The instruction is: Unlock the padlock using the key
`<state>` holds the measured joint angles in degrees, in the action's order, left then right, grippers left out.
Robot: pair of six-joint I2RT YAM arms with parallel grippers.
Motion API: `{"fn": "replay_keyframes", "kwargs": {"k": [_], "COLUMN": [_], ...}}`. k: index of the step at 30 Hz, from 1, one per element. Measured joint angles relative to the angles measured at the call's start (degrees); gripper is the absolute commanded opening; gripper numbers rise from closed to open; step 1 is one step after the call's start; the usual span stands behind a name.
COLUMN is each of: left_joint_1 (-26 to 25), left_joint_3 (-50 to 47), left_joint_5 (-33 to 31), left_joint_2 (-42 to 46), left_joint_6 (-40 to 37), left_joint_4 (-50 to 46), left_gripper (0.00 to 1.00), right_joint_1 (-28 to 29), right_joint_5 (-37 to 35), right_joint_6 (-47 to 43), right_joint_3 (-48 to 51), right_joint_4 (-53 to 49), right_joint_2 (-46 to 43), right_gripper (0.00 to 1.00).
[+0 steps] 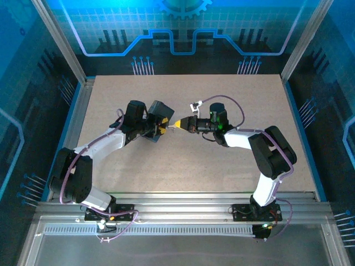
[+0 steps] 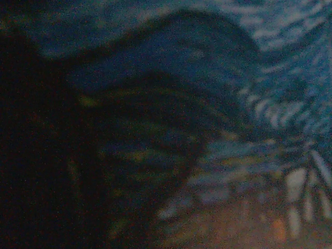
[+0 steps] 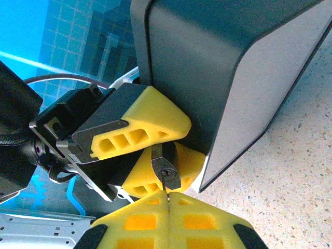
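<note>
Right gripper has its jaws squeezed shut on the key, thin blade poking up to the keyhole of the padlock. Left gripper jaws pinch the padlock from both sides. Tin sits right behind, on the table.

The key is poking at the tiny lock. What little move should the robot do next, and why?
Probably ease the right gripper straight forward a touch. It pinches the key, whose tip sits at the keyhole of the padlock that the left gripper clamps. Most of the blade looks outside, so seat it before turning.
</note>
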<state>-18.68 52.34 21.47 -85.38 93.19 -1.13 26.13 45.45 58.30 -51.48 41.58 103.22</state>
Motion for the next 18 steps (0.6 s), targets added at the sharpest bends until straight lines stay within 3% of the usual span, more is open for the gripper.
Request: {"fn": "replay_keyframes", "kwargs": {"k": [18], "left_joint_1": [0.2], "left_joint_3": [-0.3], "left_joint_5": [-0.2], "left_joint_2": [0.7], "left_joint_6": [1.4], "left_joint_4": [0.3], "left_gripper": [0.00], "right_joint_1": [-0.1], "right_joint_5": [-0.4], "right_joint_6": [2.4], "right_joint_3": [-0.3], "right_joint_4": [2.6], "right_joint_2": [1.1], "right_gripper": [0.00]}}
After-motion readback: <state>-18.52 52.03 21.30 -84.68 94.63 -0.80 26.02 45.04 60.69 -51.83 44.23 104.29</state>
